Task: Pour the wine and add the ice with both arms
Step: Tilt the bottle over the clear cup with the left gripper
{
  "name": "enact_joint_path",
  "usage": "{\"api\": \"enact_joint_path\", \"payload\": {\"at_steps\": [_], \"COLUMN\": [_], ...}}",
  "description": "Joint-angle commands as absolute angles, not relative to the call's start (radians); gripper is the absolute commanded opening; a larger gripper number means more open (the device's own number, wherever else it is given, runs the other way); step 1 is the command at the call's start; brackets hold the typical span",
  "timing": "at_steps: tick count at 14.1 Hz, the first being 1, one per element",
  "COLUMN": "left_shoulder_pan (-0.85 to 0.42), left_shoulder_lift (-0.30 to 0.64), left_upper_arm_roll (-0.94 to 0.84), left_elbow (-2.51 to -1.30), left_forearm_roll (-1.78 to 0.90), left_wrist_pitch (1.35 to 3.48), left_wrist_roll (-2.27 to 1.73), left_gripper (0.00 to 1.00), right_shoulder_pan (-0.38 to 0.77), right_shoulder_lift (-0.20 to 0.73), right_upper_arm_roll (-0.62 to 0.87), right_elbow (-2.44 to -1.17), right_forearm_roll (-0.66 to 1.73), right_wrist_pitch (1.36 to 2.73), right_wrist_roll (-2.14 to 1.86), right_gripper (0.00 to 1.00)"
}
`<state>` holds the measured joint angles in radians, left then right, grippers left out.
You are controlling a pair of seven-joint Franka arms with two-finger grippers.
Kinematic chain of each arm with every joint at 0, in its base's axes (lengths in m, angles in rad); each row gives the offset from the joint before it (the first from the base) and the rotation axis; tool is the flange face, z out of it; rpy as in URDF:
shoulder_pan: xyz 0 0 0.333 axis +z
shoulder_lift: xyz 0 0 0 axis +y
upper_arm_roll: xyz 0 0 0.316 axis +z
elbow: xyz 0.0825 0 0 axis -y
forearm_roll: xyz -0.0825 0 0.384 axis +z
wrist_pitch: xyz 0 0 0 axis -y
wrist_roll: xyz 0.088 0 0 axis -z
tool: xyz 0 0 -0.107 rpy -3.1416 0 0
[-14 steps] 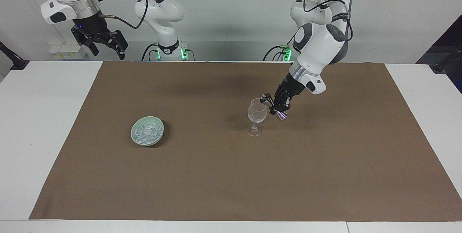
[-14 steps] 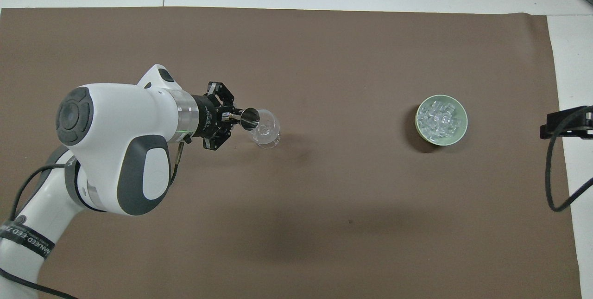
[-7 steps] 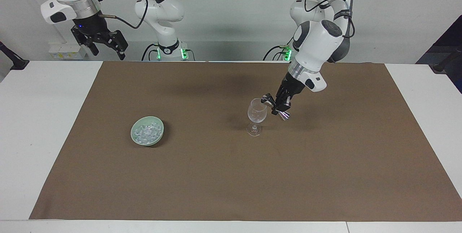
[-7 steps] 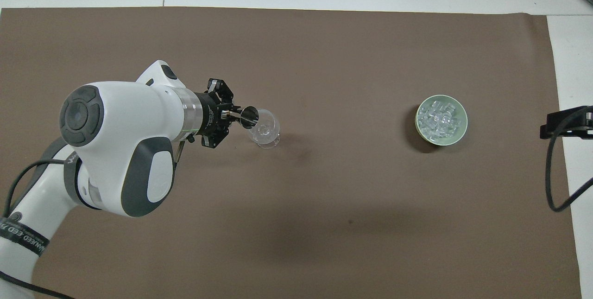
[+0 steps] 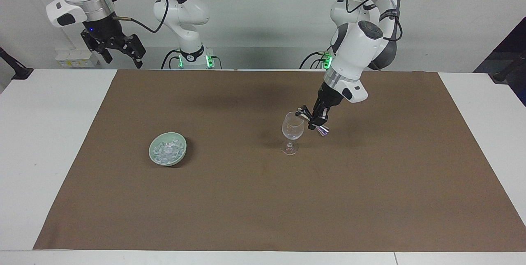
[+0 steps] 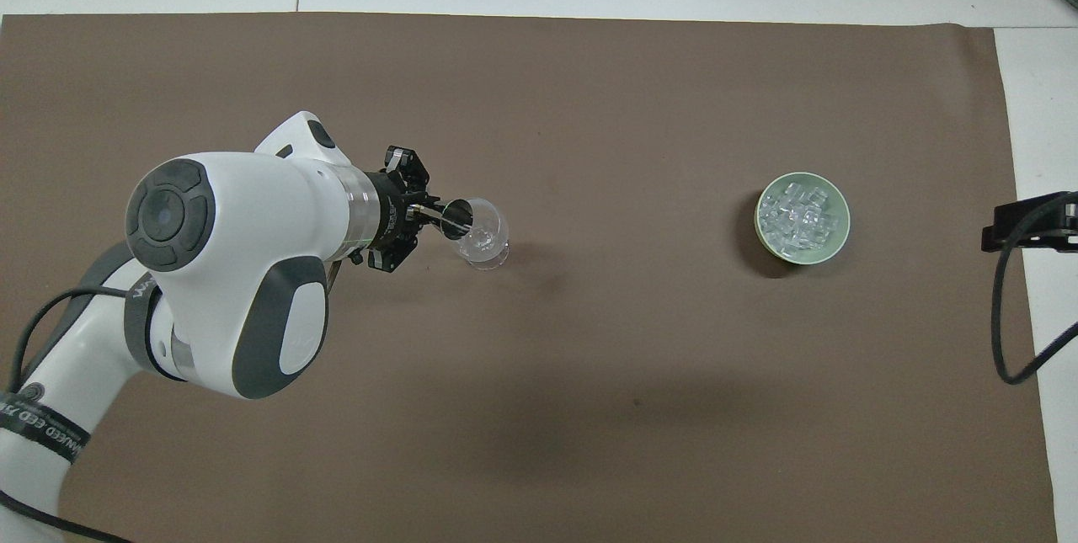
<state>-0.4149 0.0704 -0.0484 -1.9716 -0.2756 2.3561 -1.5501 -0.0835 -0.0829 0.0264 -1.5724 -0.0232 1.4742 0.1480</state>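
A clear stemmed glass (image 5: 292, 130) (image 6: 483, 238) stands upright on the brown mat, about midway along the table. My left gripper (image 5: 317, 120) (image 6: 416, 215) hangs beside its rim, shut on a small metal measuring cup (image 5: 305, 112) (image 6: 456, 217). The cup is tipped with its mouth over the glass. Any wine is hidden from me; the glass looks clear. The ice (image 5: 167, 149) (image 6: 798, 215) is heaped in a pale green bowl (image 5: 151, 150) (image 6: 845, 221) toward the right arm's end. My right gripper (image 5: 122, 57) (image 6: 1026, 226) waits open, high above the table's edge at that end.
The brown mat (image 5: 263, 199) (image 6: 589, 408) covers most of the white table (image 5: 45, 146). White margins of table show at both ends. Black cables hang from the right arm (image 6: 1006, 316).
The left gripper has stayed in place, turning only slightly. The cup stays tipped at the glass's rim. The right arm has not moved.
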Motion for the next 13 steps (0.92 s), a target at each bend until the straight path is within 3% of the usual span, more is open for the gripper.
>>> {"api": "enact_joint_path", "payload": {"at_steps": [1, 13], "left_shoulder_pan": [-0.44, -0.456], "left_shoulder_lift": [0.069, 0.072], "left_upper_arm_roll": [-0.031, -0.032], "left_elbow": [-1.939, -1.927], "left_forearm_roll": [-0.212, -0.097], "left_wrist_pitch": [2.313, 2.306], "left_wrist_roll": [-1.601, -1.641], "left_gripper": [0.0, 0.0], "right_shoulder_pan": [-0.103, -0.109], "right_shoulder_lift": [-0.11, -0.11], "right_upper_arm_roll": [0.035, 0.035], "right_elbow": [-1.608, -1.611], "right_forearm_roll": [-0.011, -0.009], "right_wrist_pitch": [1.499, 1.522], "right_wrist_roll": [0.115, 0.115], "right_gripper": [1.0, 1.0]}}
